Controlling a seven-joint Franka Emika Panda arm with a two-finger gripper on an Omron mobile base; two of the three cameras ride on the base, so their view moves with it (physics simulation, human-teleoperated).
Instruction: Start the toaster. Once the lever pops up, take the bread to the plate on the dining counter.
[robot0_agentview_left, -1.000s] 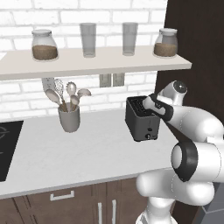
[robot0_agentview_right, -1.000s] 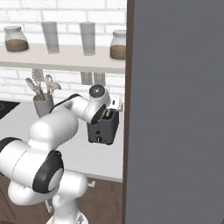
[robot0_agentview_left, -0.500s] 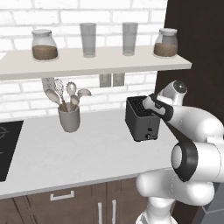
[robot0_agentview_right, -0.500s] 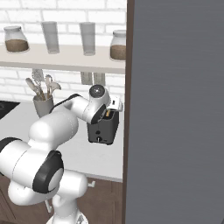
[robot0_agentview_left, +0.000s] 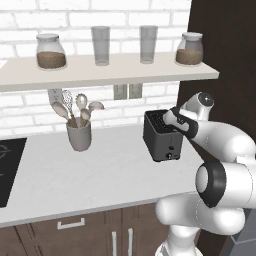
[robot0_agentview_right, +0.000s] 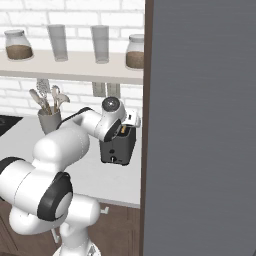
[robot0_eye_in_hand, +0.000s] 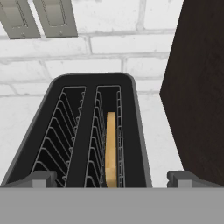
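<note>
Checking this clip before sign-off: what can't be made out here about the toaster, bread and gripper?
- Toaster lever: that end is small in both base views; hand view's bottom edge cuts it off.
- Bread: lower part sunk in its slot, hand view.
- Gripper: open, but the fingertips are cut by the bottom edge.

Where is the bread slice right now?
In the hand view, the bread slice stands on edge inside the right-hand slot of the toaster, which sits on the pale worktop beside the dark cabinet wall.
</note>
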